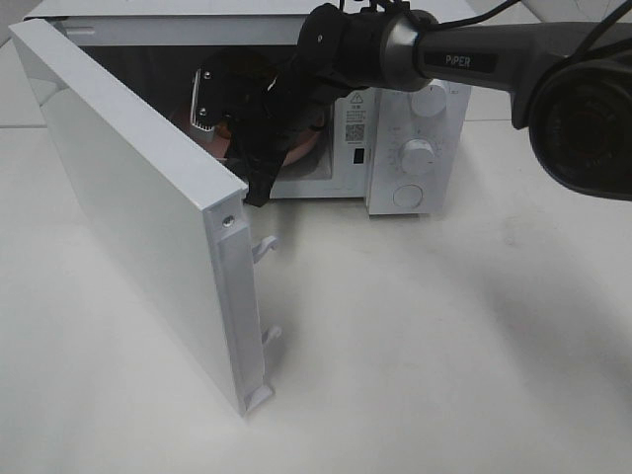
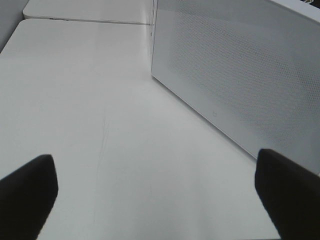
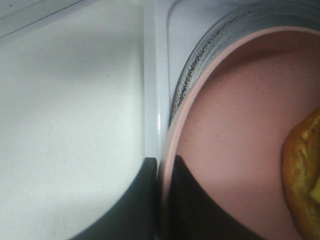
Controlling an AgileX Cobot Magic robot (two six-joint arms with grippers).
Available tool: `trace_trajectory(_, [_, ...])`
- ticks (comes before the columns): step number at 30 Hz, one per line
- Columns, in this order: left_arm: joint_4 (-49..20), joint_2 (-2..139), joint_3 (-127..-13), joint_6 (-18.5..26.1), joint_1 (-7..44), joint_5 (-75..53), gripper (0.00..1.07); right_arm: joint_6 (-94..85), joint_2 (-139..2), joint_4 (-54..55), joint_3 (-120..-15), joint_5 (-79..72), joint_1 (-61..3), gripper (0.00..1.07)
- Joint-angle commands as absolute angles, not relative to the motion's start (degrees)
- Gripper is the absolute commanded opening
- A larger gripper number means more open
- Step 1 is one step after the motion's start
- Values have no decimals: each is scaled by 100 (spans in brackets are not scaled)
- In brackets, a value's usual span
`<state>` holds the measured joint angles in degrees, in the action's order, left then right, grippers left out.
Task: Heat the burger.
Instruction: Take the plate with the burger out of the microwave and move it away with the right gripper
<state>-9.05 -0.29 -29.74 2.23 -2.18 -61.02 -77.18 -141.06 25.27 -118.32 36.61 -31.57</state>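
The burger [image 3: 306, 182] shows only as an orange-brown edge on a pink plate [image 3: 240, 125], which rests on the glass turntable [image 3: 210, 45] inside the white microwave [image 1: 415, 148]. My right gripper [image 3: 162, 162] reaches into the cavity and is shut on the plate's rim, with one dark finger on each side of it. In the exterior high view the right arm [image 1: 326, 59] hides the burger, and only a sliver of the pink plate [image 1: 299, 153] shows. My left gripper [image 2: 155, 180] is open above the table beside the microwave's open door, holding nothing.
The microwave door [image 1: 128, 197] stands swung wide open toward the front left, its latch hooks [image 1: 267, 247] sticking out. Control knobs [image 1: 420, 156] sit on the microwave's right panel. A white tabletop [image 1: 425, 336] spreads in front.
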Motion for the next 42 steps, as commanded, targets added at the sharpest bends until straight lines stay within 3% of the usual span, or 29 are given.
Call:
trace_trajectory(1, [-940, -138, -2951, 183, -218, -6108, 100, -7844, -14112, 2429, -11820, 4068, -3151, 0])
trace_trajectory(21, [-940, -138, -2951, 183, -218, -6108, 100, -10267, -13705, 2498, -11803, 4733, -3157, 0])
trace_trajectory(42, [-940, -138, -2951, 183, -218, -6108, 100, -11024, -13419, 2934, -11803, 5025, -3031, 0])
